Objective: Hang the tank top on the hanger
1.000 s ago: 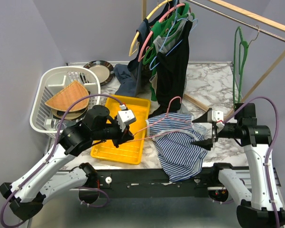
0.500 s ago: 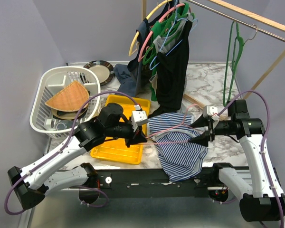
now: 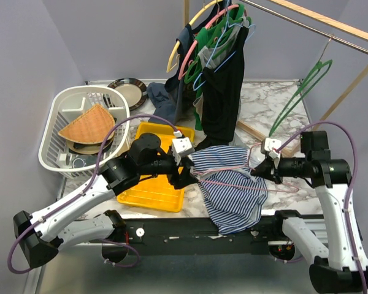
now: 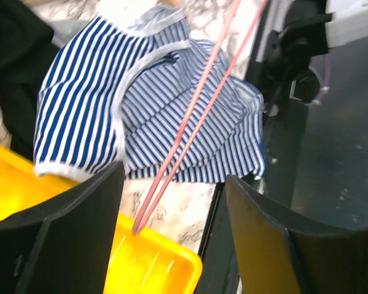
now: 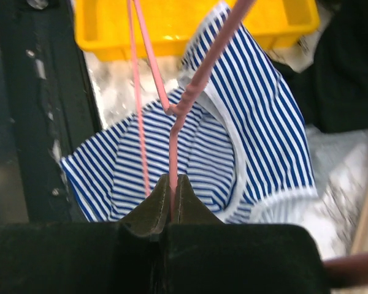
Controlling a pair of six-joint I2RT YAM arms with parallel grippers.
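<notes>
The navy-and-white striped tank top (image 3: 230,199) lies crumpled on the marble table, its lower part hanging over the front edge. In the air above it is the thin pale-pink hanger (image 3: 233,185). My right gripper (image 3: 258,169) is shut on the hanger's (image 5: 172,144) thin rod, above the tank top (image 5: 267,116). My left gripper (image 3: 187,173) stands open at the tank top's left side. In the left wrist view, the hanger's (image 4: 193,110) two rods run between my open gripper's (image 4: 175,177) jaws without touching them. The rods' end is in the air above the yellow tray's rim (image 4: 172,260), with the tank top (image 4: 80,104) beyond it.
A yellow tray (image 3: 148,195) sits left of the top, under my left arm. A white basket (image 3: 56,109) with plates stands at the far left, a dark plate (image 3: 127,90) behind it. Dark garments on several hangers (image 3: 224,92) hang at the back. A green hanger (image 3: 300,90) hangs tilted from the metal rail (image 3: 331,23).
My right gripper has closed on the pink hanger. My left gripper has opened and released it. The green hanger on the rail has swung out to a slant.
</notes>
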